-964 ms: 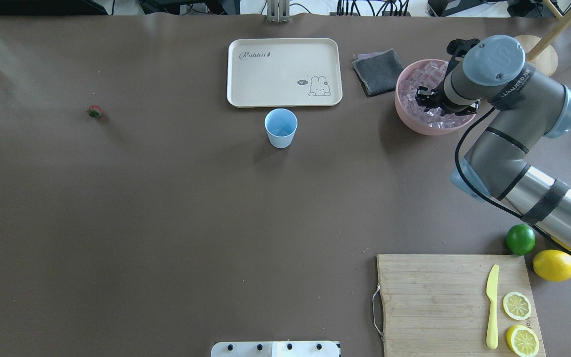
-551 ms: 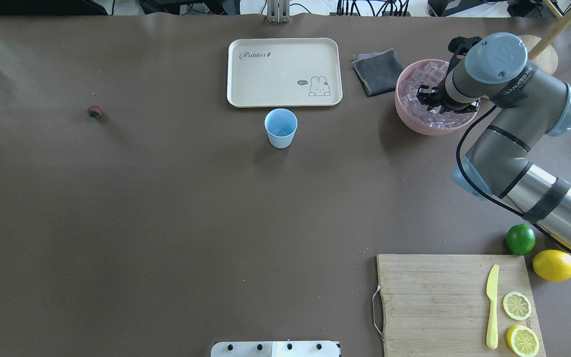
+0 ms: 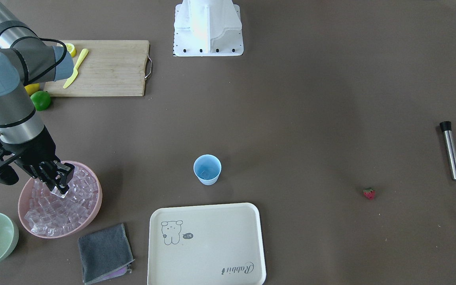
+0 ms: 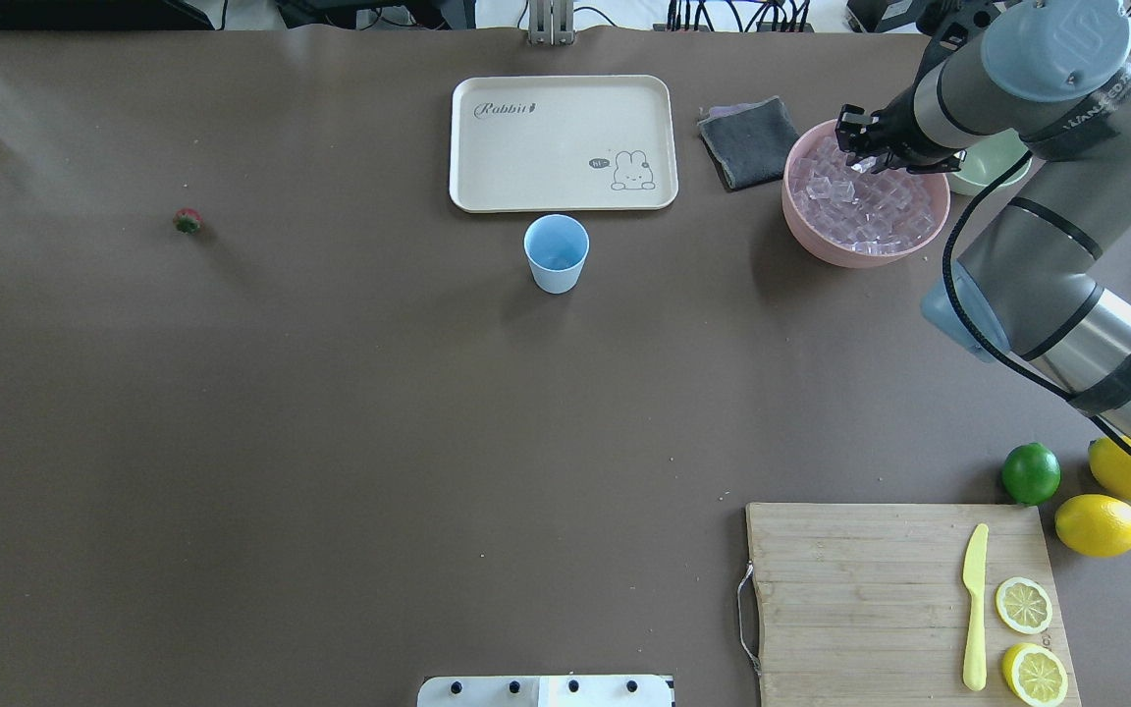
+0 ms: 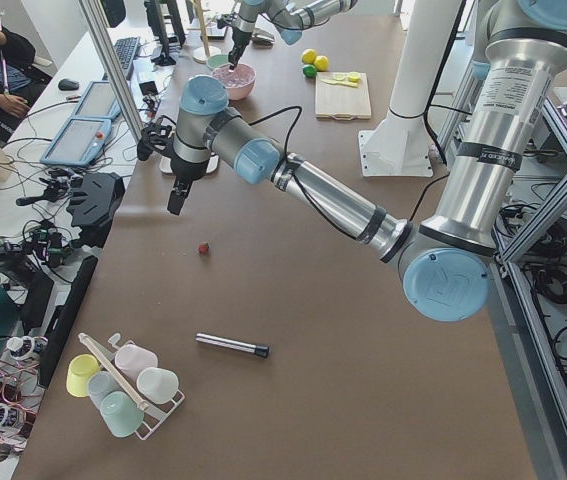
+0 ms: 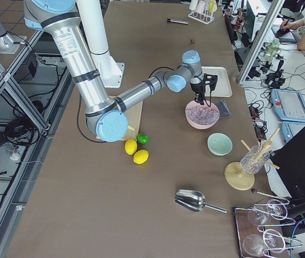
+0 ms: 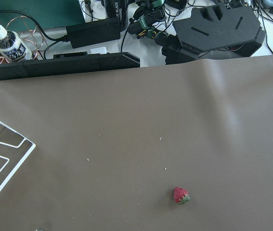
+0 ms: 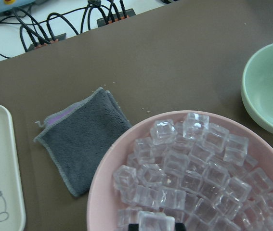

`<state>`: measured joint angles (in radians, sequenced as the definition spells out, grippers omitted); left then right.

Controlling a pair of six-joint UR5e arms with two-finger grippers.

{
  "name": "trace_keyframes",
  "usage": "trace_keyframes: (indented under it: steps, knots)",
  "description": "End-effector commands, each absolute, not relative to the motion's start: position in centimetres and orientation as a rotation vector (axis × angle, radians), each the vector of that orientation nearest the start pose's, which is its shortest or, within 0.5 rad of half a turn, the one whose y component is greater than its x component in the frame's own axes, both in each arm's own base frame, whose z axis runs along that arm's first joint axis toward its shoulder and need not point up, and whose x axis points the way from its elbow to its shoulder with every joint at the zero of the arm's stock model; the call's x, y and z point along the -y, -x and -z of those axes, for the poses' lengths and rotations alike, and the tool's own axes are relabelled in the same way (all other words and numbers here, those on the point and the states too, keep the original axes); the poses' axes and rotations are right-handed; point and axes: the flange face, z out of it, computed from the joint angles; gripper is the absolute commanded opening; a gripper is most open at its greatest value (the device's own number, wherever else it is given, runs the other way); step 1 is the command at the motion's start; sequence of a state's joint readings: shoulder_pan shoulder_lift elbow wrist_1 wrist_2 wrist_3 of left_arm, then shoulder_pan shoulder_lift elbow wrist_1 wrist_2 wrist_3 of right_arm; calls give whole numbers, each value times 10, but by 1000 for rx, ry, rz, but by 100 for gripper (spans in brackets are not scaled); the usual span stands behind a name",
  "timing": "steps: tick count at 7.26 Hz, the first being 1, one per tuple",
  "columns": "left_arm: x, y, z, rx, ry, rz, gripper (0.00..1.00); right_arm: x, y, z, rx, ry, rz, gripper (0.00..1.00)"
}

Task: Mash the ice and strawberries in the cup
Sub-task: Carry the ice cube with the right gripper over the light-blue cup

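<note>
**Over the pink bowl [image 3: 99, 206]: one ice cube [image 8: 155, 221] pinched**

Nearest you, the right gripper [image 3: 59, 189] clamps it above the heaped ice [image 3: 61, 213]. Farther in, the strawberry [image 3: 369, 193] lies well apart from the upright cup [image 3: 207, 169]. The left gripper [image 5: 175, 203] hangs near the strawberry, open.
</note>
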<state>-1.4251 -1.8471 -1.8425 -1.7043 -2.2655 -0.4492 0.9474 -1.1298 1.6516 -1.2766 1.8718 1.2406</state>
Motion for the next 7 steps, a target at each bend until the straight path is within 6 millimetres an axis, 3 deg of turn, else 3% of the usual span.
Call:
trace_keyframes:
  steps: [1,3,4,5,7]
  knots:
    - [580,-15,-362,-828,-430,44,98,590,322,-272,915,-326,-413,0]
    - [581,-15,-363,-828,-431,42,98,569,380,-244,913,-391,-355,0]
    - [579,-15,-360,-833,-434,39,98,563,410,-220,924,-418,-340,0]
    - [576,-18,-360,-875,-412,23,98,544,440,-205,922,-457,-322,0]
    - [578,-19,-362,-879,-404,23,98,526,483,-182,902,-530,-313,0]
